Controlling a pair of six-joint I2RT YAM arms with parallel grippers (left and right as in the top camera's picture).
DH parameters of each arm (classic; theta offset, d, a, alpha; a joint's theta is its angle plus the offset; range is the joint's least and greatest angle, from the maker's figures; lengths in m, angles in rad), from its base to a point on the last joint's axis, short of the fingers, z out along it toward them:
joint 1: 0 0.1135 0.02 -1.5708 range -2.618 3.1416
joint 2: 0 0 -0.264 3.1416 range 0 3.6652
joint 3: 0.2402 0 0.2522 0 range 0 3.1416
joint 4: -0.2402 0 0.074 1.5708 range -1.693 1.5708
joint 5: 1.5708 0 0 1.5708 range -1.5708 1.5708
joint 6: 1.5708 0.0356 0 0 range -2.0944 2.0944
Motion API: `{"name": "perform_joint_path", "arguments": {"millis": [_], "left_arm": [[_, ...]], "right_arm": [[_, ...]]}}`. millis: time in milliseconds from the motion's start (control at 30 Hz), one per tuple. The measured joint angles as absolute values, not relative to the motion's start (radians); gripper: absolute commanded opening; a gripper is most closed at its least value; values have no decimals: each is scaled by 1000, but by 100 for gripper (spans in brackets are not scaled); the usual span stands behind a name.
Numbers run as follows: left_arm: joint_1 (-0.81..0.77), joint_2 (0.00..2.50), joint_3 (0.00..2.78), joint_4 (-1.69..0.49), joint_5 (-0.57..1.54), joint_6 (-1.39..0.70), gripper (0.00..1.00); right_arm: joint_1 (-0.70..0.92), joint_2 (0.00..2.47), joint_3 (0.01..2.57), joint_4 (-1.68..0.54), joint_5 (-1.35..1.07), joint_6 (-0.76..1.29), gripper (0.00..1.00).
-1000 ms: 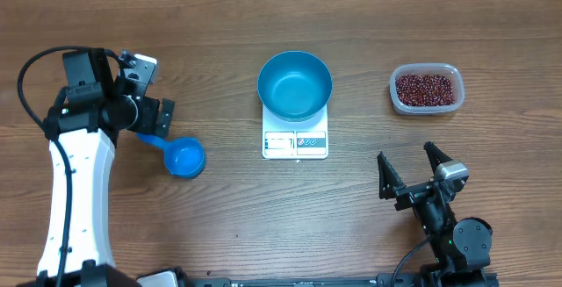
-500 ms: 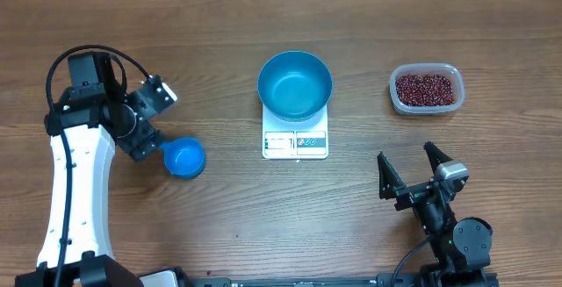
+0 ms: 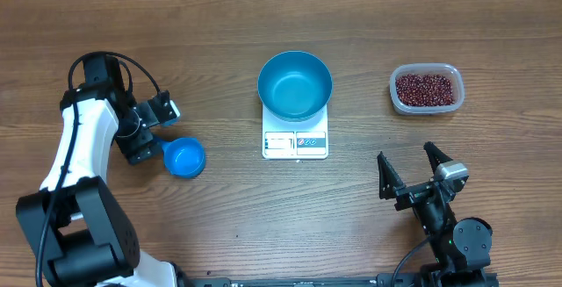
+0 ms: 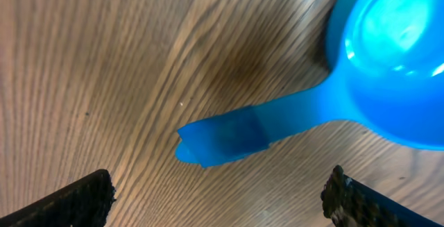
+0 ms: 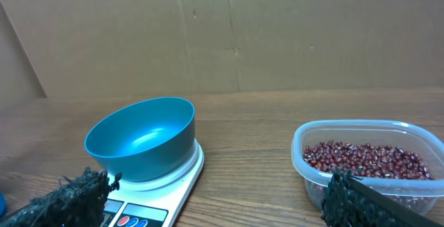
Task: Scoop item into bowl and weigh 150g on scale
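Plainly, the work had hardly begun. The bowl (image 3: 295,85) sat on the scale (image 3: 295,145) at the middle of the surface (image 3: 263,226), and its glossy inside was bare, with no beans in it. All the beans (image 3: 427,89) lay in the clear tub (image 3: 395,96), well to the right of the scale. The blue scoop (image 3: 184,158) lay empty on the wood to the left of the scale, its handle pointing away from the bowl.

The left end effector (image 4: 220,185) hung over that handle with its jaws spread wide, one to each side, gripping nothing; in the wrist view the handle's tip lay between the fingers and apart from both. The right end effector (image 3: 410,171) was likewise wide open and empty, low at the front of the surface, short of the tub.

In my judgement, nearly everything was left: taking up the scoop, filling it at the tub, tipping beans into the bowl, and repeating until the scale read the target. Its display was too small to read.

Counted: one bowl, one scale, one tub, one scoop, two arms; the beans were far too many to count.
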State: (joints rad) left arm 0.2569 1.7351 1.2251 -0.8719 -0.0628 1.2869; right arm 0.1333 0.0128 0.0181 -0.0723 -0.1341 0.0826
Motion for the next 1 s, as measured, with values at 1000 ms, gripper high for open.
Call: {"name": "perform_joint_path", "arguments": {"millis": [1000], "left_arm": [[255, 1792, 1237, -842, 86, 1498, 98]], "right_arm": [[133, 13, 18, -73, -134, 82, 100]]}}
